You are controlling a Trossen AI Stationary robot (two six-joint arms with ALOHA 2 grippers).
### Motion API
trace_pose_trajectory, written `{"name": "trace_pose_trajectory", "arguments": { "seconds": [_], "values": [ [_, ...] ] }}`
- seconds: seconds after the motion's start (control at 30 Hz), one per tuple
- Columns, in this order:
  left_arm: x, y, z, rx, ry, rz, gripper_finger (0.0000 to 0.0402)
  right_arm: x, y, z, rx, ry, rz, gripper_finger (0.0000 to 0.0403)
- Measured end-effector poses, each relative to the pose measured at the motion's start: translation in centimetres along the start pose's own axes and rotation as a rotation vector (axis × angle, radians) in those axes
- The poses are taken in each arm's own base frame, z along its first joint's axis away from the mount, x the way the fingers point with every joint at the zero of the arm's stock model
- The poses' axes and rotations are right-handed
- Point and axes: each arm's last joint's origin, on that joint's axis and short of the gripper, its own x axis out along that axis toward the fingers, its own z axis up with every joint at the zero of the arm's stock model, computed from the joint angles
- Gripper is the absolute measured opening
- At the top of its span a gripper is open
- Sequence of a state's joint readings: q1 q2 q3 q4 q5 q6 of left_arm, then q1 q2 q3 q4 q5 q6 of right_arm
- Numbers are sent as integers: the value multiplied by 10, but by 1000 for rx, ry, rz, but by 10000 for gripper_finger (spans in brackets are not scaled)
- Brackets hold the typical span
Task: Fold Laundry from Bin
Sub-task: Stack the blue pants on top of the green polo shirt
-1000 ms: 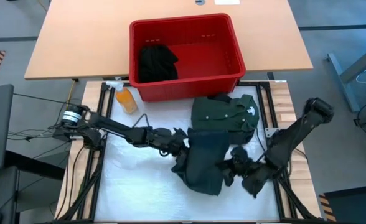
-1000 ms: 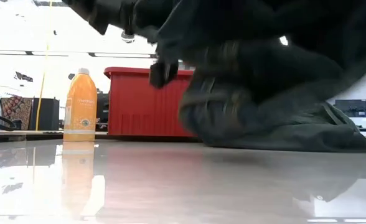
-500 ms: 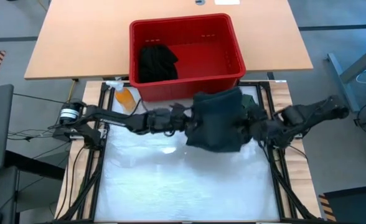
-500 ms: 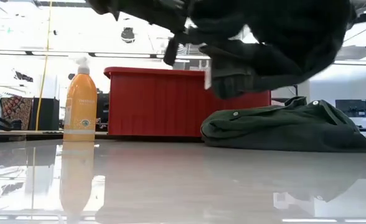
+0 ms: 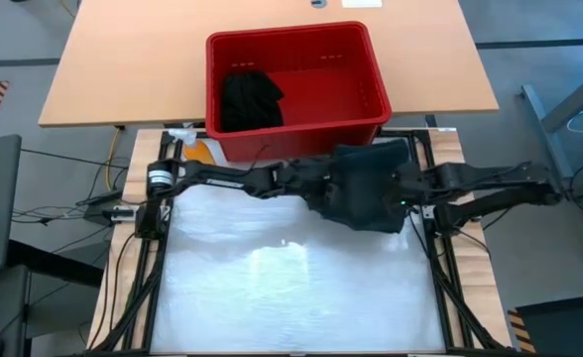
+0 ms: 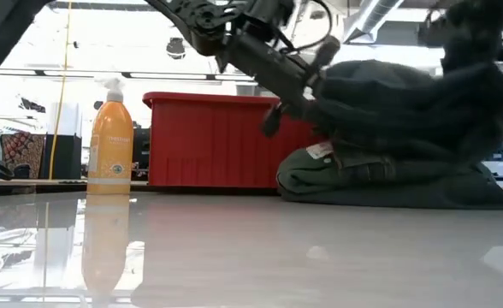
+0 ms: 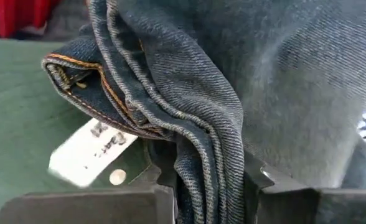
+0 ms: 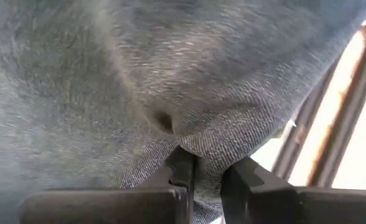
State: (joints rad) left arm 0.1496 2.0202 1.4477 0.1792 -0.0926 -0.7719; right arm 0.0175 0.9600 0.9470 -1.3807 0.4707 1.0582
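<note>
A folded bundle of dark blue jeans point(image 5: 366, 188) sits over a folded dark green shirt point(image 6: 388, 184) at the far right of the white mat, its underside on the shirt in the low view. My left gripper point(image 5: 319, 186) is shut on the bundle's left end. My right gripper point(image 5: 403, 193) is shut on its right end. The shirt's white label point(image 7: 89, 152) shows under the jeans. The red bin point(image 5: 296, 35) stands behind, with a black garment point(image 5: 247, 99) lying in its left half. My left gripper pinches several stacked denim layers with stitched seams point(image 7: 211, 155) between its two fingers, at the bundle's left end. It comes from the table's left, slanting slightly down. The bundle lies on the green shirt. My right gripper pinches a bunched fold of denim point(image 8: 201, 146) between its two fingers at the bundle's right end. It reaches in from the table's right, slanting down. How many layers it has cannot be told.
An orange spray bottle point(image 6: 110, 141) stands at the mat's far left corner, partly under my left arm in the high view. The white mat point(image 5: 282, 288) lies bare toward the near edge. Dark frame rails point(image 5: 440, 248) run along the mat's sides.
Both grippers have carried the folded jeans from the mat's near middle toward the far edge, lifted clear, then lowered them onto the green shirt. My left arm has swung toward the far edge and stretched out; my right arm has swung toward the far edge and tipped downward.
</note>
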Motion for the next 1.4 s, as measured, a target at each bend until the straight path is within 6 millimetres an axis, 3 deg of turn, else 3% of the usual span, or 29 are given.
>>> {"name": "trace_pose_trajectory", "arguments": {
  "seconds": [0.17,0.3,0.57,0.67,0.77,0.93,1.1,1.23,1.33,1.4],
  "values": [
    [6,-3,-4,-7,23,101,62,36,-9,-7,22,79,-107,68],
    [5,-6,-8,-33,-6,139,62,41,-11,-2,-29,73,-107,80],
    [4,0,-12,-96,9,217,62,6,-27,25,-33,72,-136,264],
    [4,0,-11,-136,-4,212,62,-12,-35,33,14,53,-125,296],
    [4,-3,-14,-163,-5,210,62,-32,-32,38,43,-74,21,301],
    [2,-11,-19,-185,-38,210,63,-52,-13,33,51,-375,299,285],
    [2,-19,-12,-197,-45,178,66,-30,17,-1,29,-512,377,249],
    [1,-22,-10,-155,-34,165,71,3,34,-21,74,-635,274,160],
    [0,-27,-8,-118,-32,157,98,16,36,-24,131,-726,184,57],
    [-1,-29,-8,-104,-13,174,119,26,40,-25,135,-769,129,19]
  ]
}}
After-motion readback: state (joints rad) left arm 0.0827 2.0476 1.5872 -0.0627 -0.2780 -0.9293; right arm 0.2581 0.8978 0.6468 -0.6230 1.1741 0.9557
